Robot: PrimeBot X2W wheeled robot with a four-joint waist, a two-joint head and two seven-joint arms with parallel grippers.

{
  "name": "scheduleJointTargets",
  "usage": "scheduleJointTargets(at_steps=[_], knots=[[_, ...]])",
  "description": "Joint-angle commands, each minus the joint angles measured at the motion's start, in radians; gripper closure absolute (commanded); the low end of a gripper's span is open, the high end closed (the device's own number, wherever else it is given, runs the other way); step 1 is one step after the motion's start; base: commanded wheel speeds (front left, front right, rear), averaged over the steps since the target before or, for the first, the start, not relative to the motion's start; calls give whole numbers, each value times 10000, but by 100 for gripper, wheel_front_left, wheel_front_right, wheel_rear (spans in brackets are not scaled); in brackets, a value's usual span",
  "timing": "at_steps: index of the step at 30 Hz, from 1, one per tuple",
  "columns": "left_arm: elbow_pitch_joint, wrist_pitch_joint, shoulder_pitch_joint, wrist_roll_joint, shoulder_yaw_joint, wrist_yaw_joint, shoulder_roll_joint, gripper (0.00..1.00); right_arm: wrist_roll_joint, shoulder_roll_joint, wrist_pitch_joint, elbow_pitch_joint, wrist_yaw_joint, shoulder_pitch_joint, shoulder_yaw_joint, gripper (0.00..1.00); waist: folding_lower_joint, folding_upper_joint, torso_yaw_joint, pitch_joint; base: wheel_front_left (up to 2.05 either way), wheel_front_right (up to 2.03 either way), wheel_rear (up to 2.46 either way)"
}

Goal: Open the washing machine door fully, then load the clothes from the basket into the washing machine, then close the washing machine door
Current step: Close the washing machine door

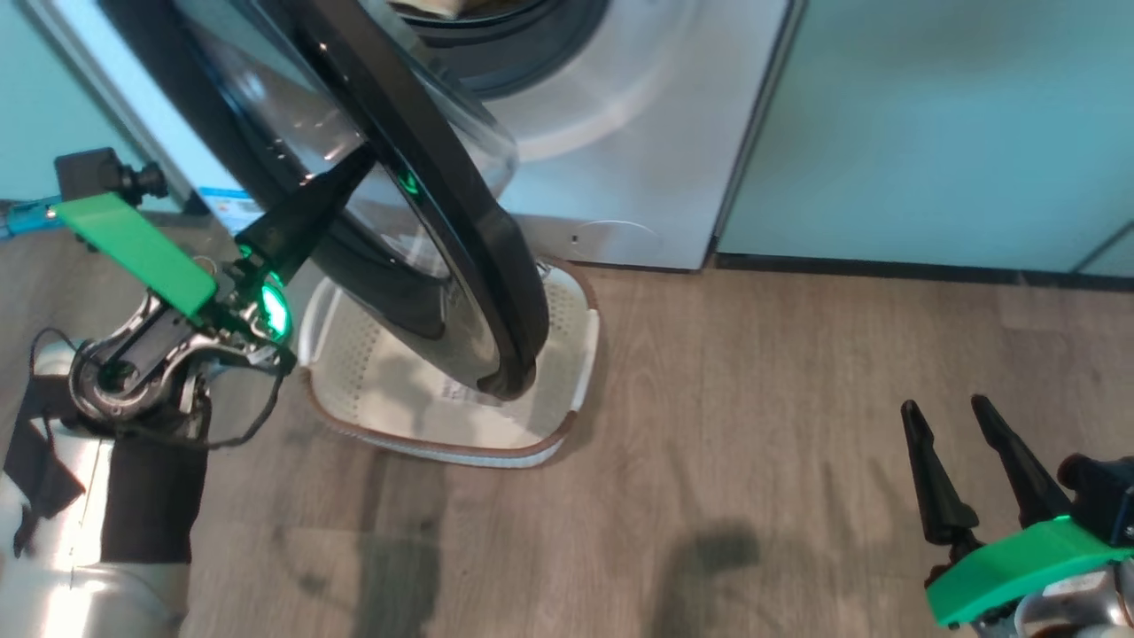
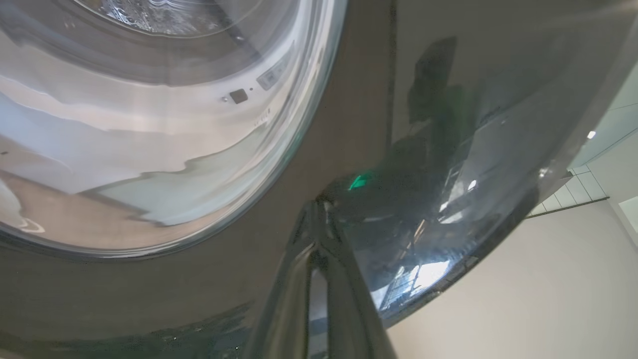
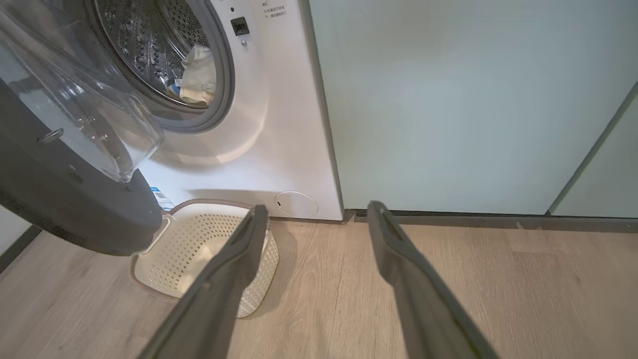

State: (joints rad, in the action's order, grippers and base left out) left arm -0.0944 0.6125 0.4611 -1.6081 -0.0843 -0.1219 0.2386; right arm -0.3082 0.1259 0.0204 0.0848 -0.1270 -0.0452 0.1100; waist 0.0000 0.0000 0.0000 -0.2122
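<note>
The likeliest slip is at the contact itself: the left gripper (image 1: 359, 164), its 2 fingers pressed together and pinching nothing, meets the washing machine door (image 1: 505, 275) only with its tips, on the glossy black outer face just beside the glass bowl (image 2: 149, 149). A push along that slick, curved surface could let the tips skate off, and the door would swing loose or stop short of latching

A 2nd risk is the clothes (image 3: 197, 75). They lie inside the drum (image 3: 144, 45), a pale yellow heap close to the right side of its grey rim (image 3: 227, 75). If any fold hangs over that rim, I judge the door would trap it and fail to shut

A 3rd is the basket (image 1: 567, 354), which looks emptied and sits on the floor (image 1: 753, 425) against the foot of the washing machine (image 1: 638, 133), right under the half-open door's lower edge. Whether that edge clears the basket I cannot tell; if it doesn't, it could snag or drag it

The left arm reaches from the near left, wrist bent, fingers slanting up and to the far right onto the door. The right gripper (image 1: 946, 408) hangs low at the near right, fingers spread and holding nothing, pointing far toward the machine and the pale green cabinets (image 1: 930, 133), well apart from the basket
</note>
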Motion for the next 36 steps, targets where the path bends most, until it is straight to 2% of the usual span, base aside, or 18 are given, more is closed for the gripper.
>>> scheduleJointTargets(at_steps=[1, 10, 17, 24, 36], knots=[[223, -75, 546, 142, -443, -88, 263, 100, -50, 104, -138, 291, -37, 441, 195, 0, 0, 0, -255, -30, 0, 0, 0], [-310, -449, 1154, 309, -591, -88, 157, 100, -138, 43, -330, 60, -37, 592, 287, 0, 0, 0, -1058, -221, 0, 0, 0], [-450, -597, 1443, 308, -691, -88, 105, 100, -189, -16, -496, -118, -37, 730, 274, 0, 0, 0, -1355, -398, 0, 0, 0], [-434, -697, 1389, 303, -833, -88, 88, 100, -204, -37, -619, -258, -37, 849, 242, 0, 0, 0, -1398, -495, 0, 0, 0], [-100, -1021, 752, 506, -1070, -88, 74, 100, -190, -41, -683, -447, -37, 920, 14, 0, 0, 0, -1090, -375, 0, 0, 0]])
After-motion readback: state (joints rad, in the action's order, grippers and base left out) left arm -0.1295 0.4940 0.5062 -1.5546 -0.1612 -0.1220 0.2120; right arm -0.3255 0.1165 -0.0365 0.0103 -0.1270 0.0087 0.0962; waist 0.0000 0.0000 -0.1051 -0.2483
